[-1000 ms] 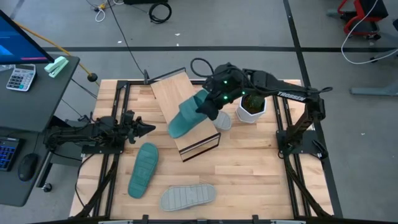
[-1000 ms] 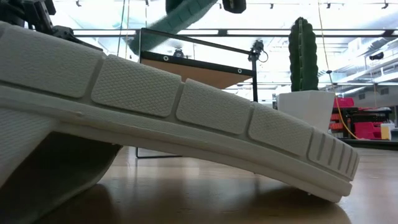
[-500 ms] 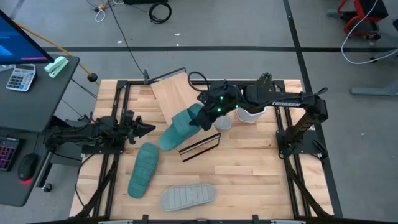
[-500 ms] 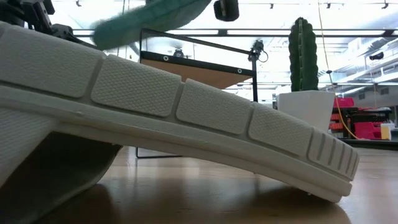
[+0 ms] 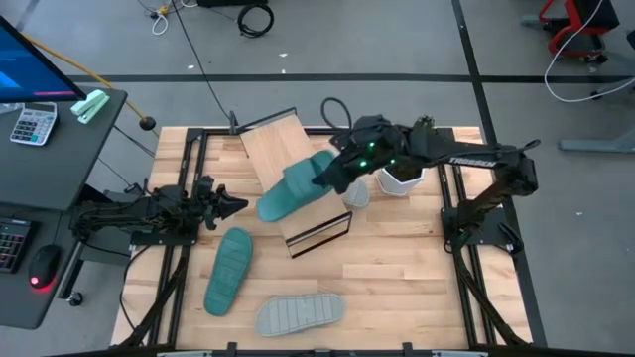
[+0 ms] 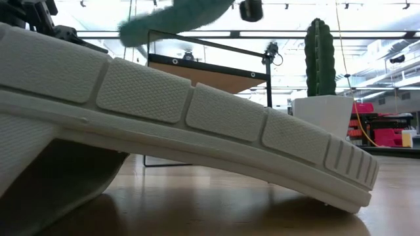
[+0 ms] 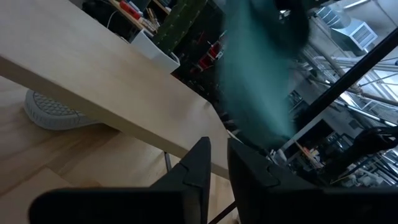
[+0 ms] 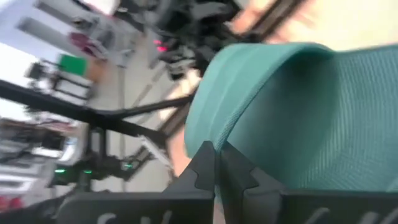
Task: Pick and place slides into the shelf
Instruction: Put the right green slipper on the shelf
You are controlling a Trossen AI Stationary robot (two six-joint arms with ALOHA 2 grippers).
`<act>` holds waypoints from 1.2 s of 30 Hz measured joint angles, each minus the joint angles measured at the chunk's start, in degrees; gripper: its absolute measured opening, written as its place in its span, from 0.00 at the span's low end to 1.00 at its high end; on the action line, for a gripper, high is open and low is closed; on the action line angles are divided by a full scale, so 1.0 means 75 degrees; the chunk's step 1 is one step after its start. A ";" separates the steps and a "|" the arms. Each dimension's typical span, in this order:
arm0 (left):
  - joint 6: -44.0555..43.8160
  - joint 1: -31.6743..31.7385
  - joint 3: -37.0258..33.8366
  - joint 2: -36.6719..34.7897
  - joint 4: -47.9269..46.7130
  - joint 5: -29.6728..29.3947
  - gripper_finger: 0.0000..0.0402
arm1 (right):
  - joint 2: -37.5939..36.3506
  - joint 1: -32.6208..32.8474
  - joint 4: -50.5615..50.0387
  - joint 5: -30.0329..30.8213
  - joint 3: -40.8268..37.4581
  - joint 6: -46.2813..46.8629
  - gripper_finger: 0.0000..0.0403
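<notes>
- While the shelf (image 5: 294, 180) sits tilted on the table's far middle, a teal slide (image 5: 294, 188) hangs over it, lifted clear of the board
- Clamped on that slide's strap end, the right gripper (image 5: 329, 177) has its fingers pinched together; the sandal stretches away from them toward the left arm
- Second teal slide (image 5: 227, 270) and a grey slide (image 5: 300, 312) lie sole-up on the near table; another grey slide (image 5: 355, 192) rests partly under the shelf
- Left gripper (image 5: 236, 205) waits at the left edge; fingers nearly together, holding nothing
</notes>
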 joint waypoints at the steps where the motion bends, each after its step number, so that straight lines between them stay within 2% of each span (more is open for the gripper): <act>1: 0.0003 0.0000 0.0000 0.0000 0.0000 0.0006 0.15 | -0.0078 -0.0043 -0.0294 0.0054 0.0000 -0.0066 0.01; 5: 0.0006 -0.0001 0.0000 0.0000 0.0003 0.0008 0.16 | -0.0201 -0.0129 -0.0879 0.0087 -0.0001 -0.0124 0.01; 19: 0.0017 -0.0001 0.0000 0.0000 0.0009 0.0014 0.17 | -0.0061 -0.0108 -0.0954 -0.0295 -0.0003 -0.0082 0.01; 25: 0.0081 -0.0003 0.0000 0.0000 0.0003 0.0017 0.17 | -0.0061 -0.0127 -0.0905 -0.0748 -0.0003 0.0001 0.01; 36: 0.0081 -0.0003 0.0000 0.0000 -0.0009 0.0020 0.18 | -0.0077 -0.0246 -0.1017 -0.0766 -0.0158 -0.0011 0.01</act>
